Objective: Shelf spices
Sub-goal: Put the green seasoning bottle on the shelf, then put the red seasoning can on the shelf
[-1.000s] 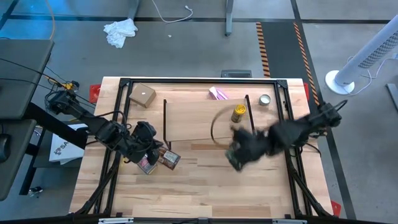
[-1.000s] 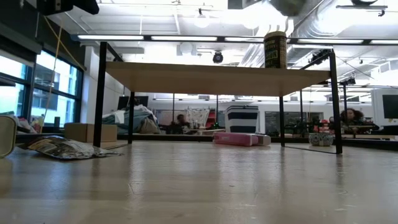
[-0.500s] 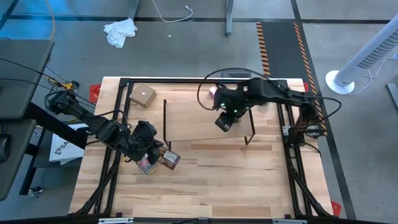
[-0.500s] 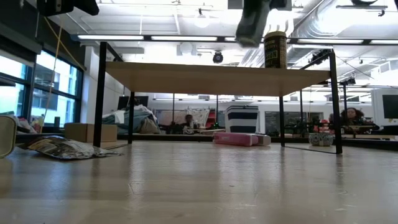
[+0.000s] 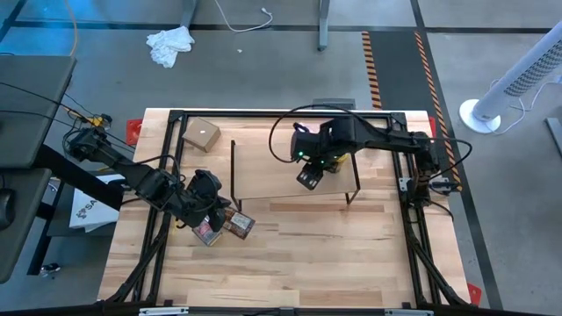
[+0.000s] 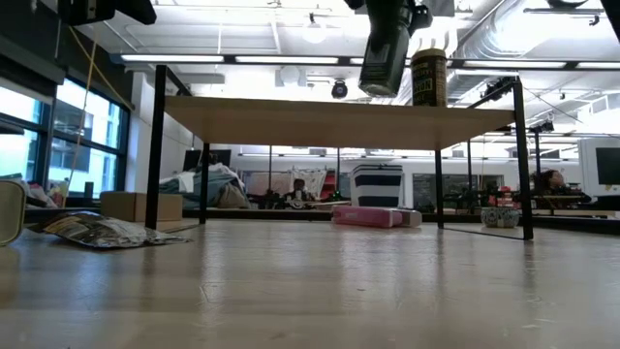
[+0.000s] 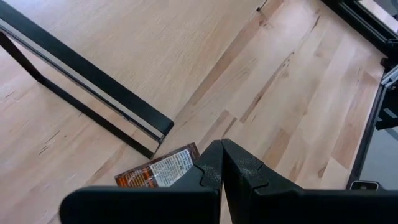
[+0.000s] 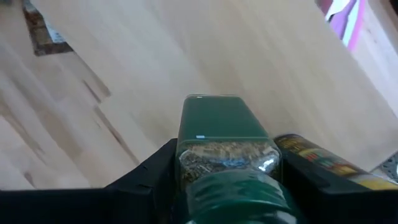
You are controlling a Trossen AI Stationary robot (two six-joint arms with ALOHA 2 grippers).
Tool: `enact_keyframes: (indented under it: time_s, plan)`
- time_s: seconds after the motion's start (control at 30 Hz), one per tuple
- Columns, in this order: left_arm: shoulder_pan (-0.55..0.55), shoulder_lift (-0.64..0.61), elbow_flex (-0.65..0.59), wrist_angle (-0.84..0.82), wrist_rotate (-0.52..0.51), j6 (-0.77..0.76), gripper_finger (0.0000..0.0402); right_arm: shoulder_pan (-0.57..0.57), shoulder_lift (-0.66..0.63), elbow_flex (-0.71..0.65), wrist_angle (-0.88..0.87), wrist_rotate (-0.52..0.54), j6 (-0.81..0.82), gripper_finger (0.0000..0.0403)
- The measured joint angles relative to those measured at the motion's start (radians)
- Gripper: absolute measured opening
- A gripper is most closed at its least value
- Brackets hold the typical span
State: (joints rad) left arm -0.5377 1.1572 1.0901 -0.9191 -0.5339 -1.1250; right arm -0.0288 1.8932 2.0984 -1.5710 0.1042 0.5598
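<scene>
1. Right gripper (image 5: 309,173) is what I have working: its fingers are clamped on the green-lidded jar (image 8: 227,152), and I see it held in the air above the shelf (image 5: 290,167), over the plank's middle part.
2. From table height I see the same gripper (image 6: 386,48) hanging above the plank top (image 6: 329,121), just beside the yellow jar (image 6: 428,78), which stands upright on the plank toward its right end.
3. On my right wrist camera the yellow jar (image 8: 329,163) shows just past the held green-lidded jar.
4. My left gripper (image 5: 213,219) hangs high over the table (image 5: 334,254) near its left side, fingers pressed together with nothing between them.
5. Just beside it lie the red boxy container (image 5: 207,233) and the flat orange-brown packet (image 5: 239,226), both on the table in front of the shelf's left leg; my left wrist camera shows that packet (image 7: 158,174) right by the closed fingers (image 7: 211,168).
6. Farther back I see a tan cardboard box (image 5: 202,134) at the table's rear left corner.
7. Behind the shelf a pink-purple packet (image 8: 343,18) lies on the table.
</scene>
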Motion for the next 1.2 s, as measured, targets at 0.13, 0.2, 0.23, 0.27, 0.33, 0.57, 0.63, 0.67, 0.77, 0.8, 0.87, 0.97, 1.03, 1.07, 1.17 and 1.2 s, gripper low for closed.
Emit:
enact_keyframes:
  time_s: [0.13, 0.2, 0.23, 0.27, 0.33, 0.57, 0.63, 0.67, 0.77, 0.8, 0.87, 0.97, 1.03, 1.07, 1.17, 1.2]
  plan:
    - [0.0, 0.0, 0.0, 0.0, 0.0, -0.007, 0.0, 0.0, 0.008, -0.001, 0.0, 0.001, 0.0, 0.023]
    - [0.0, 0.0, 0.0, 0.0, 0.0, -0.007, 0.0, 0.0, 0.009, -0.001, 0.001, 0.001, 0.0, 0.0236]
    - [0.0, 0.0, 0.0, -0.001, 0.0, -0.008, 0.0, 0.0, 0.011, -0.001, 0.0, 0.009, 0.0, 0.0237]
    - [0.0, 0.0, 0.0, -0.001, 0.0, -0.008, 0.0, 0.0, 0.012, -0.001, 0.0, 0.011, 0.0, 0.0238]
    - [0.0, 0.0, 0.0, -0.002, 0.0, -0.007, 0.0, 0.0, 0.013, -0.001, 0.0, 0.022, 0.0, 0.0239]
    - [0.0, 0.0, 0.0, -0.003, -0.001, 0.018, 0.0, -0.018, 0.013, -0.001, 0.013, 0.057, -0.01, 0.0241]
    - [0.0, 0.0, 0.0, -0.003, -0.002, 0.028, 0.0, -0.028, 0.013, -0.001, 0.025, 0.059, -0.017, 0.0241]
    - [0.0, 0.0, 0.0, -0.004, -0.004, 0.028, 0.0, -0.033, 0.013, -0.001, 0.032, 0.059, -0.02, 0.0241]
    - [0.0, 0.0, 0.0, -0.004, -0.006, 0.029, 0.0, -0.049, 0.012, 0.02, 0.026, 0.084, -0.037, 0.0242]
    - [0.0, 0.0, 0.0, -0.005, -0.006, 0.03, 0.0, -0.055, 0.012, 0.032, 0.018, 0.102, -0.037, 0.0242]
    - [0.0, 0.0, 0.0, -0.011, -0.006, 0.03, 0.0, -0.069, 0.011, 0.061, 0.003, 0.137, -0.037, 0.0242]
    - [0.0, 0.0, 0.0, -0.017, -0.006, 0.03, 0.0, -0.088, 0.01, 0.115, 0.004, 0.155, -0.037, 0.0242]
    - [0.0, 0.0, 0.0, -0.023, -0.006, 0.03, 0.0, -0.096, 0.009, 0.151, 0.011, 0.16, -0.037, 0.0242]
    - [0.0, 0.0, 0.0, -0.027, -0.006, 0.03, 0.0, -0.098, 0.008, 0.165, 0.015, 0.162, -0.037, 0.0242]
    - [0.0, 0.0, 0.0, -0.032, -0.007, 0.03, 0.0, -0.103, 0.008, 0.193, 0.019, 0.163, -0.037, 0.0242]
    - [0.0, 0.0, 0.0, -0.032, -0.007, 0.03, 0.0, -0.103, 0.008, 0.197, 0.021, 0.163, -0.037, 0.0242]
